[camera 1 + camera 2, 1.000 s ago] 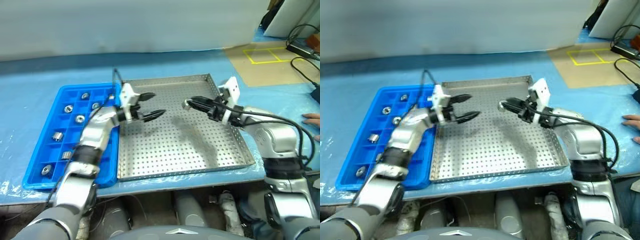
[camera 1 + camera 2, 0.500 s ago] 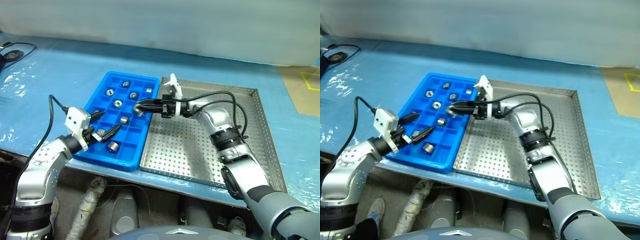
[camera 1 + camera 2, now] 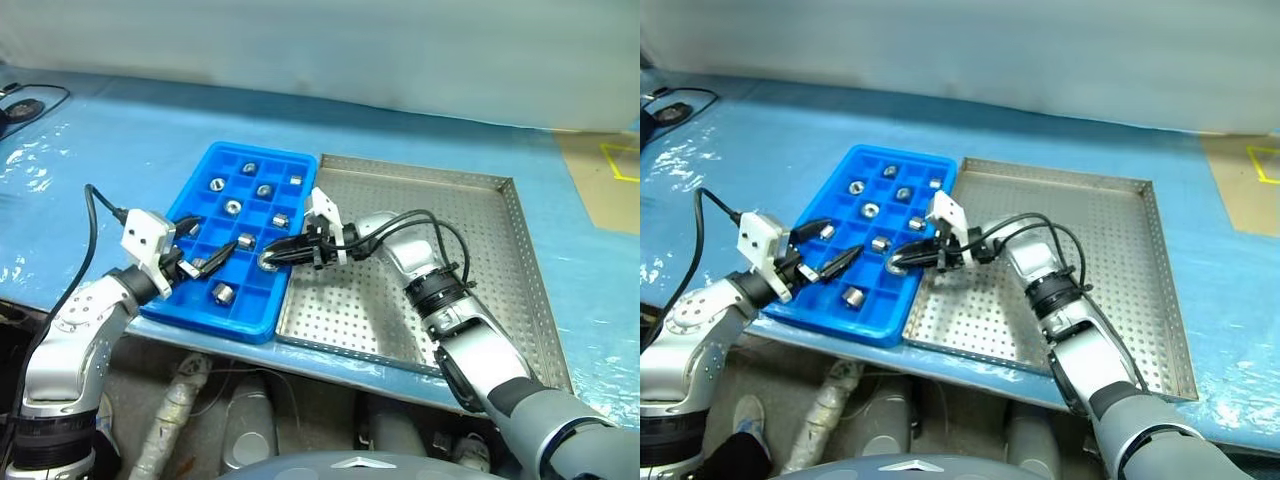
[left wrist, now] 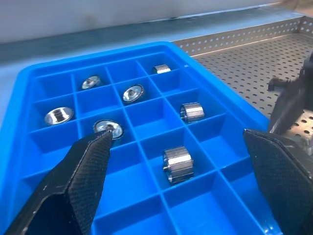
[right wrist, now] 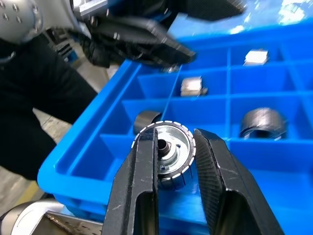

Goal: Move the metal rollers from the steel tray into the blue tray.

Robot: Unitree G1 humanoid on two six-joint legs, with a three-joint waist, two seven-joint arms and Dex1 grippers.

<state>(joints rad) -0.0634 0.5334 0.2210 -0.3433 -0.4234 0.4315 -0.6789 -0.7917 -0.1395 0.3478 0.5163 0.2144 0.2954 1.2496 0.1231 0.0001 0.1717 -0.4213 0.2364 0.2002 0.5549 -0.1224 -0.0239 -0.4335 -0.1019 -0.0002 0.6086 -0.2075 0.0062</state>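
Since half a second ago, the right pincer (image 3: 270, 260) has dropped lower over the blue tray (image 3: 200, 305), from the tray's middle rows toward its near rows, carrying its roller along; the left pincer (image 3: 200, 258) has shifted only slightly at the tray's left near corner.

Right pincer: clenched on one of the metal rollers (image 5: 168, 147), a ridged silver cylinder with a hollow centre, gripped by its sides between the two black fingers (image 5: 142, 196). It hangs above a compartment on the tray's right side, close to the edge that adjoins the steel tray (image 3: 480, 300). Whether the roller touches the tray floor cannot be told.

Left pincer: released, fingers spread wide, nothing between them. It hovers over the near left corner of the blue tray, pointing across it toward the right pincer.

Blue tray: rectangular, divided into small square compartments, lying on the blue-covered desk (image 3: 100, 150) with its long side against the steel tray's left rim.

Contents of blue tray: loose rollers lie in separate compartments. In the left wrist view, one ridged roller (image 4: 177, 164) lies on its side in a near cell, another (image 4: 191, 112) in the cell beyond it, and flatter, ring-faced ones (image 4: 59, 115) occupy cells farther along.

Steel tray: square, perforated floor, low rim, to the right of the blue tray. The right arm reaches across its left portion.
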